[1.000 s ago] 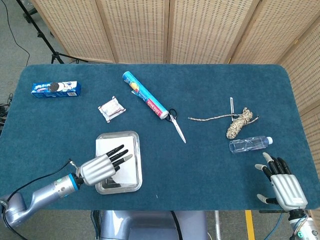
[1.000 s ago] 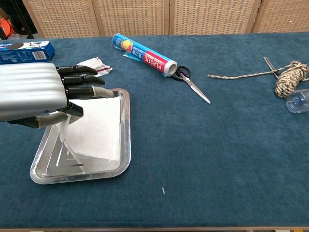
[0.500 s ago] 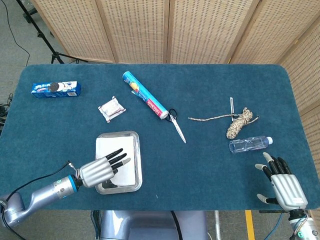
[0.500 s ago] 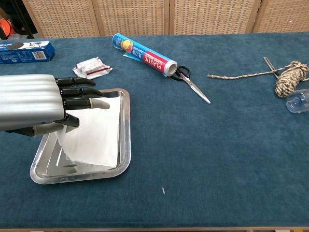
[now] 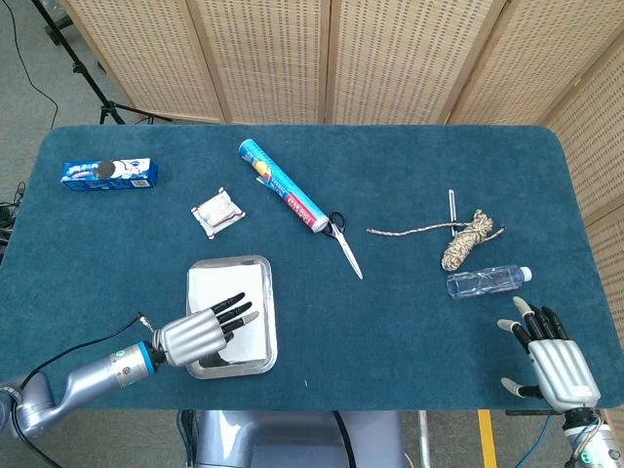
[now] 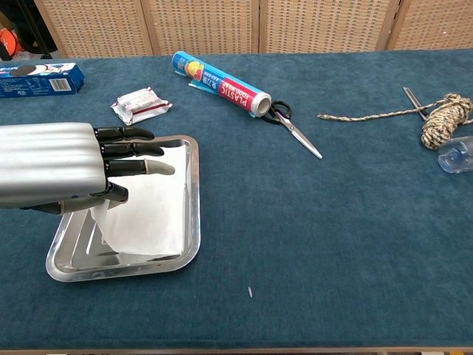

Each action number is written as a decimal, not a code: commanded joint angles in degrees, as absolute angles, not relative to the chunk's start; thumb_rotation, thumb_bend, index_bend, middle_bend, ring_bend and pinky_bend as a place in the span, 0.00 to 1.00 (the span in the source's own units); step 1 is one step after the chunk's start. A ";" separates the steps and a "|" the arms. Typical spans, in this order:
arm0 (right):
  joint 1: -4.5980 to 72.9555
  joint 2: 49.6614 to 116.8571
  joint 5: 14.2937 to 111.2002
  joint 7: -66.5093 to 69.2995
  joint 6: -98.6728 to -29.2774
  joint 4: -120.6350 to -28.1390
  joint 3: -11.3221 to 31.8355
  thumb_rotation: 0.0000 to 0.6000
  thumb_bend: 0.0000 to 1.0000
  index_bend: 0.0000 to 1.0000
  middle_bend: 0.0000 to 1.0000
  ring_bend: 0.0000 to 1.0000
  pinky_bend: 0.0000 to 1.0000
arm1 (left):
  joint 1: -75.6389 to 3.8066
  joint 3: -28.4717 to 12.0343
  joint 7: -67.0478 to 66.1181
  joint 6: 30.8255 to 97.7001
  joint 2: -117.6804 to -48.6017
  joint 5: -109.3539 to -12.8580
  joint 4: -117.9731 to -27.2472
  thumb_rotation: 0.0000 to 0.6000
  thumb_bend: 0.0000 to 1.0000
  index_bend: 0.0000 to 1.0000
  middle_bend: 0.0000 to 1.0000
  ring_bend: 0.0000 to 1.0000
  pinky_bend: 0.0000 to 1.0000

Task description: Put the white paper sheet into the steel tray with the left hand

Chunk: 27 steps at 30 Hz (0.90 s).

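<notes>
Sheet (image 6: 148,214): white paper, lower left of frame, lying in tray (image 6: 191,200). Judged light, limp, creasable; take by an edge. Left hand (image 6: 55,164) above it, fingers extended, grip on the paper unclear. Right hand (image 5: 551,361) spread, empty.

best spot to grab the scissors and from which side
Take the scissors at the black handle loops beside the end of the plastic-wrap roll, coming down from above. They lie flat, blades pointing toward the table's near edge, so the loops are the thickest part to pinch.
</notes>
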State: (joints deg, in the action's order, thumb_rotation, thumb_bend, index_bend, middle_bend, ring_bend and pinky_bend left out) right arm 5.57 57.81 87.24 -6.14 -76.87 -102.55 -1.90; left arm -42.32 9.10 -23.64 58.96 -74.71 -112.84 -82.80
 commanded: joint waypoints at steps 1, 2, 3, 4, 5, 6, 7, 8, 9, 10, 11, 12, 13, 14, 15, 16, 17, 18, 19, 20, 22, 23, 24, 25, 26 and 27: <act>5.56 57.78 87.19 -6.05 -76.90 -102.51 -1.86 1.00 0.00 0.23 0.00 0.00 0.00 | -42.45 9.24 -23.58 58.82 -75.01 -113.03 -82.32 1.00 0.61 0.73 0.12 0.00 0.00; 5.57 57.77 87.17 -6.03 -76.89 -102.51 -1.85 1.00 0.00 0.23 0.00 0.00 0.00 | -42.48 9.27 -23.54 58.82 -75.08 -113.08 -82.18 1.00 0.61 0.73 0.12 0.00 0.00; 5.57 57.77 87.16 -6.01 -76.88 -102.51 -1.85 1.00 0.00 0.23 0.00 0.00 0.00 | -42.53 9.33 -23.59 58.84 -75.14 -113.22 -81.96 1.00 0.61 0.73 0.12 0.00 0.00; 5.56 57.77 87.18 -6.00 -76.89 -102.51 -1.86 1.00 0.00 0.23 0.00 0.00 0.00 | -42.57 9.35 -23.59 58.83 -75.18 -113.28 -81.84 1.00 0.61 0.73 0.12 0.00 0.00; 5.57 57.77 87.20 -6.01 -76.88 -102.50 -1.86 1.00 0.00 0.23 0.00 0.00 0.00 | -42.60 9.40 -23.48 58.83 -75.24 -113.30 -81.72 1.00 0.61 0.73 0.12 0.00 0.00; 5.56 57.77 87.23 -6.01 -76.90 -102.52 -1.87 1.00 0.00 0.23 0.00 0.00 0.00 | -42.64 9.49 -23.32 58.84 -75.34 -113.39 -81.55 1.00 0.61 0.73 0.12 0.00 0.00; 5.54 57.76 87.23 -6.00 -76.94 -102.52 -1.87 1.00 0.00 0.23 0.00 0.00 0.00 | -42.69 9.57 -23.24 58.87 -75.42 -113.52 -81.36 1.00 0.61 0.73 0.12 0.00 0.00; 5.54 57.76 87.22 -6.00 -76.97 -102.52 -1.84 1.00 0.00 0.23 0.00 0.00 0.00 | -42.70 9.66 -23.14 58.94 -75.57 -113.64 -81.09 1.00 0.61 0.73 0.12 0.00 0.00; 5.53 57.75 87.21 -5.98 -77.00 -102.53 -1.83 1.00 0.00 0.23 0.00 0.00 0.00 | -42.72 9.73 -23.06 59.00 -75.69 -113.74 -80.89 1.00 0.61 0.73 0.12 0.00 0.00; 5.52 57.74 87.21 -5.96 -76.99 -102.55 -1.84 1.00 0.00 0.23 0.00 0.00 0.00 | -42.74 9.78 -22.97 59.02 -75.79 -113.80 -80.69 1.00 0.61 0.73 0.12 0.00 0.00; 5.52 57.73 87.20 -5.97 -76.98 -102.56 -1.84 1.00 0.00 0.23 0.00 0.00 0.00 | -42.74 9.83 -22.84 59.09 -75.92 -113.82 -80.48 1.00 0.61 0.73 0.12 0.00 0.00; 5.53 57.74 87.20 -6.01 -76.95 -102.55 -1.85 1.00 0.00 0.23 0.00 0.00 0.00 | -42.73 9.86 -22.79 59.18 -76.02 -113.86 -80.32 1.00 0.61 0.73 0.12 0.00 0.00; 5.54 57.75 87.21 -6.05 -76.92 -102.56 -1.86 1.00 0.00 0.23 0.00 0.00 0.00 | -42.72 9.90 -22.74 59.27 -76.12 -113.94 -80.15 1.00 0.61 0.73 0.12 0.00 0.00; 5.55 57.77 87.26 -6.08 -76.89 -102.56 -1.89 1.00 0.00 0.23 0.00 0.00 0.00 | -42.72 9.96 -22.66 59.33 -76.25 -113.98 -79.93 1.00 0.61 0.73 0.12 0.00 0.00; 5.56 57.79 87.30 -6.11 -76.88 -102.57 -1.91 1.00 0.00 0.23 0.00 0.00 0.00 | -42.70 9.99 -22.60 59.36 -76.35 -113.97 -79.80 1.00 0.61 0.73 0.12 0.00 0.00; 5.56 57.80 87.32 -6.15 -76.86 -102.55 -1.93 1.00 0.00 0.23 0.00 0.00 0.00 | -42.69 10.03 -22.55 59.41 -76.49 -114.00 -79.62 1.00 0.61 0.73 0.12 0.00 0.00; 5.57 57.81 87.32 -6.17 -76.84 -102.54 -1.94 1.00 0.00 0.23 0.00 0.00 0.00 | -42.70 10.05 -22.48 59.46 -76.62 -114.03 -79.45 1.00 0.61 0.73 0.12 0.00 0.00; 5.56 57.82 87.31 -6.19 -76.84 -102.55 -1.95 1.00 0.00 0.23 0.00 0.00 0.00 | -42.70 10.12 -22.40 59.48 -76.80 -114.07 -79.20 1.00 0.61 0.73 0.12 0.00 0.00; 5.56 57.81 87.31 -6.19 -76.85 -102.58 -1.94 1.00 0.00 0.23 0.00 0.00 0.00 | -42.71 10.18 -22.33 59.49 -76.94 -114.11 -79.02 1.00 0.61 0.73 0.12 0.00 0.00; 5.55 57.81 87.31 -6.18 -76.88 -102.58 -1.92 1.00 0.00 0.23 0.00 0.00 0.00 | -42.73 10.23 -22.26 59.51 -77.06 -114.17 -78.86 1.00 0.61 0.73 0.12 0.00 0.00; 5.52 57.79 87.29 -6.13 -76.96 -102.57 -1.89 1.00 0.00 0.23 0.00 0.00 0.00 | -42.76 10.34 -22.16 59.60 -77.30 -114.30 -78.54 1.00 0.61 0.73 0.12 0.00 0.00; 5.51 57.77 87.23 -6.09 -76.98 -102.56 -1.86 1.00 0.00 0.23 0.00 0.00 0.00 | -42.81 10.33 -22.21 59.65 -77.44 -114.37 -78.34 1.00 0.61 0.73 0.12 0.00 0.00; 5.52 57.77 87.19 -6.08 -76.95 -102.54 -1.85 1.00 0.00 0.23 0.00 0.00 0.00 | -42.82 10.35 -22.22 59.67 -77.52 -114.39 -78.22 1.00 0.61 0.73 0.12 0.00 0.00; 5.53 57.77 87.14 -6.08 -76.93 -102.54 -1.84 1.00 0.00 0.23 0.00 0.00 0.00 | -42.82 10.37 -22.13 59.70 -77.59 -114.36 -78.17 1.00 0.61 0.73 0.12 0.00 0.00; 5.53 57.76 87.12 -6.07 -76.90 -102.56 -1.84 1.00 0.00 0.23 0.00 0.00 0.00 | -42.77 10.36 -22.02 59.80 -77.74 -114.29 -78.09 1.00 0.61 0.73 0.12 0.00 0.00; 5.53 57.76 87.13 -6.07 -76.91 -102.57 -1.84 1.00 0.00 0.23 0.00 0.00 0.00 | -42.76 10.36 -21.99 59.87 -77.82 -114.27 -78.02 1.00 0.61 0.73 0.12 0.00 0.00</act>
